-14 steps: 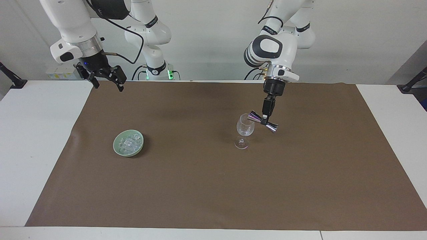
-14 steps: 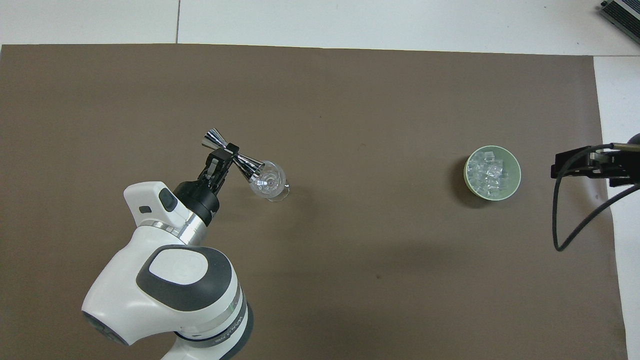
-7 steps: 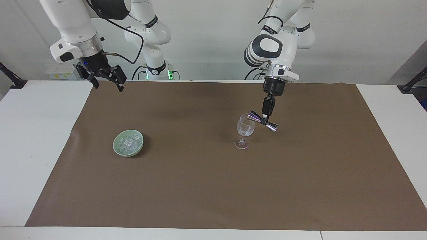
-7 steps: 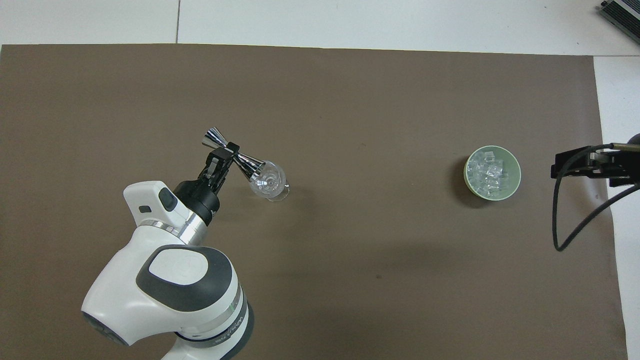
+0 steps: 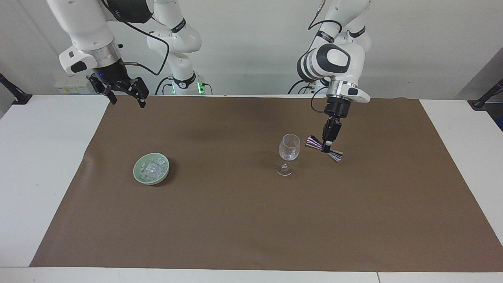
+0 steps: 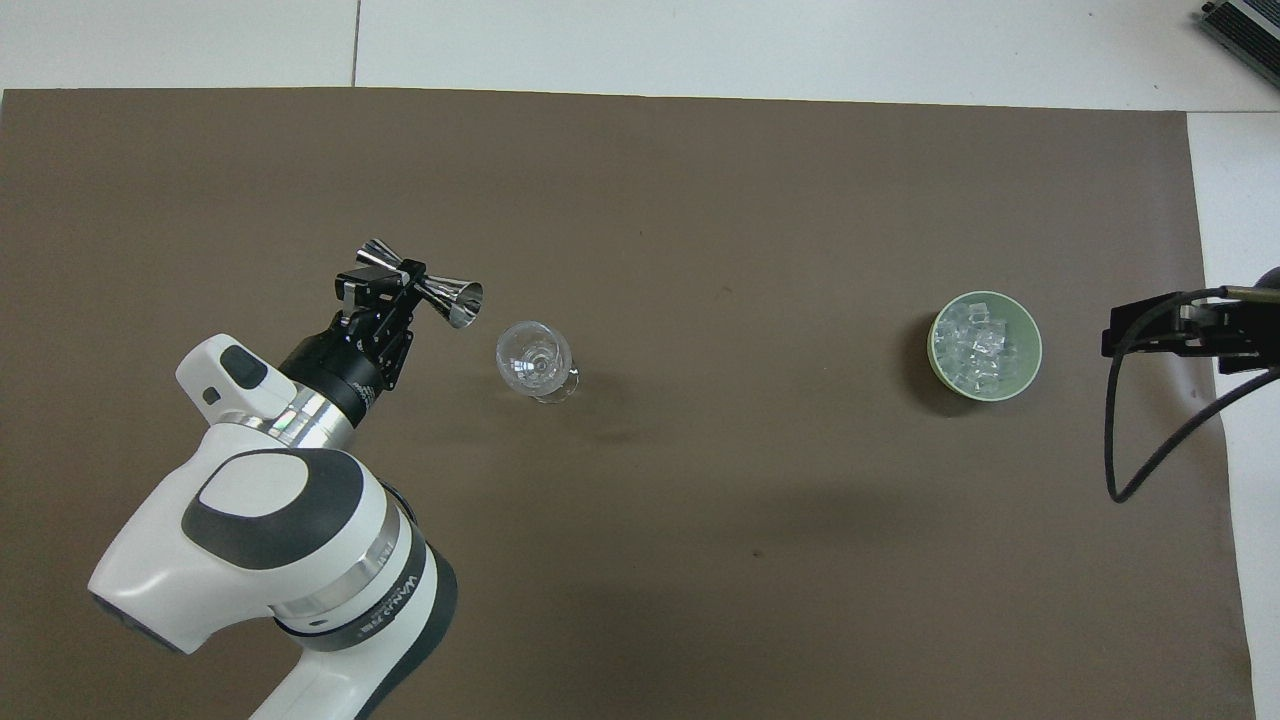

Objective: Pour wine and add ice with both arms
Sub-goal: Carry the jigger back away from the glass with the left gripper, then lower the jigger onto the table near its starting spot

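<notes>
Pinched tight on the narrow waist of the jigger (image 5: pixel 324 148), your left gripper (image 5: pixel 327 144) carries the steel measure tilted in the air, one cone toward the wine glass (image 5: pixel 289 148) and the other slanting down toward the left arm's end of the table. Holding it at the waist keeps both cups clear of the fingers, which suits tipping it. In the facing view the jigger sits just beside the glass's bowl and apart from it, not over the rim, so I judge the pour to be finished or broken off; I cannot tell whether any liquid is in the glass, which looks clear. The glass stands upright on the brown mat (image 5: pixel 251 220), where either arm could reach it. Your right gripper (image 5: pixel 124 92) has its fingers spread wide with nothing between them, and waits in the air over the mat's side edge at the right arm's end. The ice (image 5: pixel 152 168) lies heaped in the green bowl (image 5: pixel 138 173), well apart from the glass toward that same end, so the ice looks to be the right arm's job. Small lettering runs round a band on the left arm's joint in the overhead view, but you cannot read it; nothing else carries writing.
</notes>
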You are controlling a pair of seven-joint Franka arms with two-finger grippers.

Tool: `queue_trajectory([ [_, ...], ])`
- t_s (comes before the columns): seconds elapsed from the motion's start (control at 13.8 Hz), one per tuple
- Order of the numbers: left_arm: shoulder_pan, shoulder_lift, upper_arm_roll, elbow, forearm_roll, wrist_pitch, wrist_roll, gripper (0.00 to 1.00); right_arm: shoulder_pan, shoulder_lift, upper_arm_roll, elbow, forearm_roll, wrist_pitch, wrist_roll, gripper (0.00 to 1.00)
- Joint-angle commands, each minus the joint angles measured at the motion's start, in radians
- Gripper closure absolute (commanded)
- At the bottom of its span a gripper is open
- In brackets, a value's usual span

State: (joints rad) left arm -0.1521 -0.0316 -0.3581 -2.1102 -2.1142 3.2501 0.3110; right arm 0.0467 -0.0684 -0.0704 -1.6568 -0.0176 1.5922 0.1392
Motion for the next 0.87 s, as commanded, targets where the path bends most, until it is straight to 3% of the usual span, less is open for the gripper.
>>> queue_trajectory([
  [0.0,0.093,-0.074,0.002,-0.077,-0.027,-0.114,-0.117,1.00,-0.007,-0.019,0.004,-0.020,0.008,-0.005,-0.030,0.00],
  [0.29,0.235,-0.160,0.034,-0.196,-0.027,-0.266,-0.340,1.00,-0.007,-0.019,0.004,-0.020,0.008,-0.005,-0.030,0.00],
  [0.51,0.232,-0.228,0.175,-0.301,-0.026,-0.375,-0.437,1.00,-0.007,-0.019,0.004,-0.020,0.008,-0.005,-0.030,0.00],
  [0.79,0.241,-0.232,0.303,-0.378,-0.024,-0.509,-0.536,1.00,-0.007,-0.019,0.004,-0.020,0.008,-0.005,-0.030,0.00],
])
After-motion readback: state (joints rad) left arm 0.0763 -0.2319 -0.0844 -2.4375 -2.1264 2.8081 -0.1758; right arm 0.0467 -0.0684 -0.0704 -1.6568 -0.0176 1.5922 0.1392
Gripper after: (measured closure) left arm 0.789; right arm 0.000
